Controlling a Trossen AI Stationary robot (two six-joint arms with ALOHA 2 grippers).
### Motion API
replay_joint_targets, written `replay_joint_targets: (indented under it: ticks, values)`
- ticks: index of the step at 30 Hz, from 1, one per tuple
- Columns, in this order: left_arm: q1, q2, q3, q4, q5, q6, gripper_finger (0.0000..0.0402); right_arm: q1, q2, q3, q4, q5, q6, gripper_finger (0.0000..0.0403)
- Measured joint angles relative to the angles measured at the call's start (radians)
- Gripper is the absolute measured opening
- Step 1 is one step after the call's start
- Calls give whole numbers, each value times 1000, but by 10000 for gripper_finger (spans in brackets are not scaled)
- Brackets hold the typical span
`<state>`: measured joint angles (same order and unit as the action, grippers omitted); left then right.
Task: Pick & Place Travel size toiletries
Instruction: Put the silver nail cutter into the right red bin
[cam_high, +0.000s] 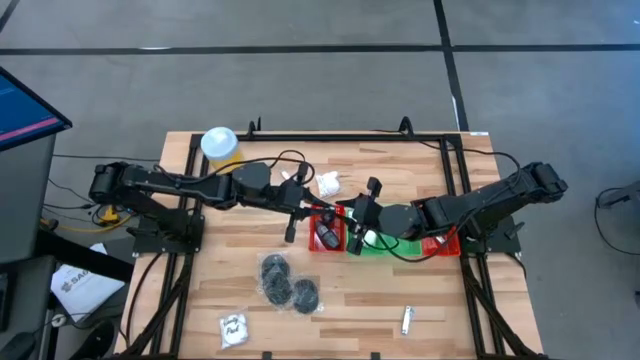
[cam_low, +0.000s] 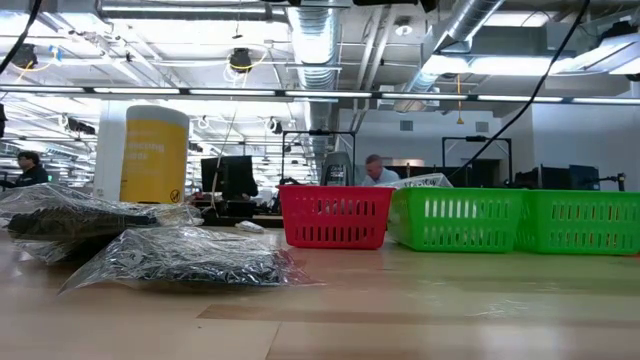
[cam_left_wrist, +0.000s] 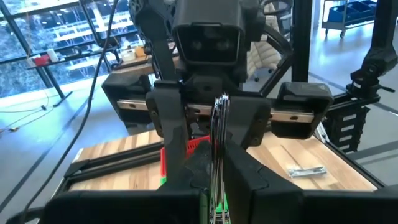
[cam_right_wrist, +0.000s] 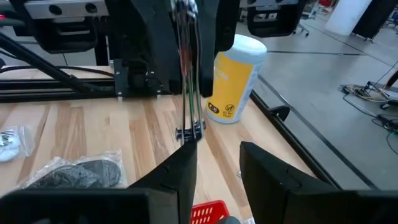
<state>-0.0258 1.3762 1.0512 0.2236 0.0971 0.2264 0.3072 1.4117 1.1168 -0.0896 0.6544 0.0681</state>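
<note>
Overhead view of a wooden table with both arms meeting near its middle, above a row of small trays. The task looks to us only partly done. A red tray (cam_high: 312, 243) just 6 o'clock of centre holds one dark bag (cam_high: 327, 236), and a green tray (cam_high: 385, 245) sits touching it on the 3 o'clock side.

Several travel size toiletries are still loose on the table:
- a white sachet (cam_high: 328, 183) towards 12 o'clock
- two clear bags of black round pieces (cam_high: 288, 280) at about 7 o'clock
- a second sachet (cam_high: 233, 326) near the 7 o'clock corner
- a tiny tube (cam_high: 408, 320) at about 5 o'clock

A yellow cylinder (cam_high: 220, 145) stands at the 11 o'clock corner.

The left gripper (cam_left_wrist: 214, 171) is clenched on a thin clear packet (cam_left_wrist: 219, 124), which we see edge-on and held upright in the air over the trays. We cannot tell what is inside the packet.

The right gripper (cam_right_wrist: 217, 168) faces it closely with its fingers spread apart. The packet's lower edge hangs just beside one finger, and nothing is clamped. We judge that this is a pass between the arms, or the moment just ahead of a drop into a tray.
</note>
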Motion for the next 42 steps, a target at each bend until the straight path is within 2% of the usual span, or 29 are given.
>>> replay_joint_targets:
  ticks: [19,24,28,33,42]
  values:
    - [1,6,0,58,0,4,8,22,1,-1,111,-12,-76,113]
    - [1,24,1,75,1,4,8,-4,1,-1,157,-78,-80,112]
    - [1,44,3,99,1,4,8,-19,1,-1,143,-89,-80,90]
    - [1,53,-1,96,16,3,11,-19,15,-2,130,-82,-98,23]
    - [1,53,-1,101,6,2,19,-20,14,-1,122,-84,-91,24]
